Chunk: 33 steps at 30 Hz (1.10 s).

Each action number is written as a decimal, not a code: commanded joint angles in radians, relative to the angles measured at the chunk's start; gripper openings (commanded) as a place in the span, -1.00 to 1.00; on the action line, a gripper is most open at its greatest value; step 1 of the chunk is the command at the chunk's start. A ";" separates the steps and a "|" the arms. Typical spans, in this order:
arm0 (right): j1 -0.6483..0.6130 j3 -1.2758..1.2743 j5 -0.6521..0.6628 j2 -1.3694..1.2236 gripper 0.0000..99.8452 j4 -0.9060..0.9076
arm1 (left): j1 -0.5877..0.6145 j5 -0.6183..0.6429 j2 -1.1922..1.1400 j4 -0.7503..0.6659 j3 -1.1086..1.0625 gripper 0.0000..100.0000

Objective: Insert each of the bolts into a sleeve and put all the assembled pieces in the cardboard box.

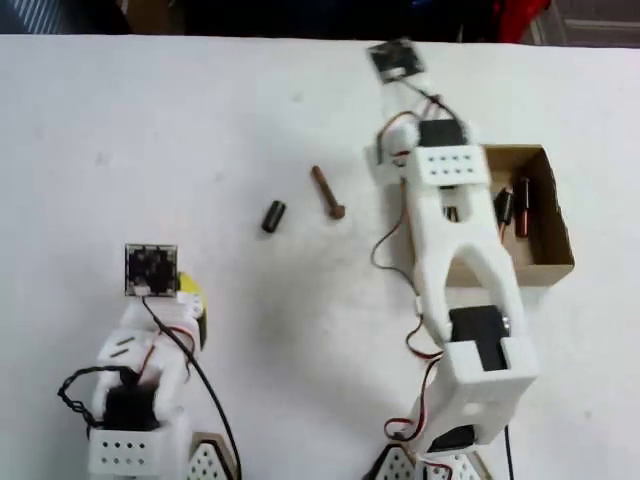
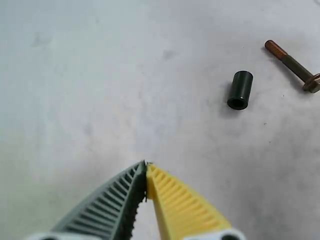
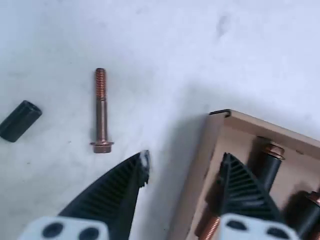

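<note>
Lighting: bright, diffuse, from above. Table (image 1: pixel 150 120): white, pale and evenly lit across its surface. Shadows: soft and short; a faint one close against the sleeve (image 2: pixel 240 89), a broader grey one on the table beside the cardboard box (image 3: pixel 250 131). Room beyond the far table edge, high view: dark.
</note>
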State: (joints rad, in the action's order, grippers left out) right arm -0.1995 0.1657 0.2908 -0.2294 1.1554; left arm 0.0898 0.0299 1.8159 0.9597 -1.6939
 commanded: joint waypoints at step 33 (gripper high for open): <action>-0.395 0.044 -0.605 -0.216 -0.59 -0.259 | 0.008 -0.011 0.008 -0.003 0.000 -0.95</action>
State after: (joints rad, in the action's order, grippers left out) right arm -0.5785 0.1657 -0.3046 -0.4427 0.9283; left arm 0.0898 0.0299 1.8159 0.9597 -1.6939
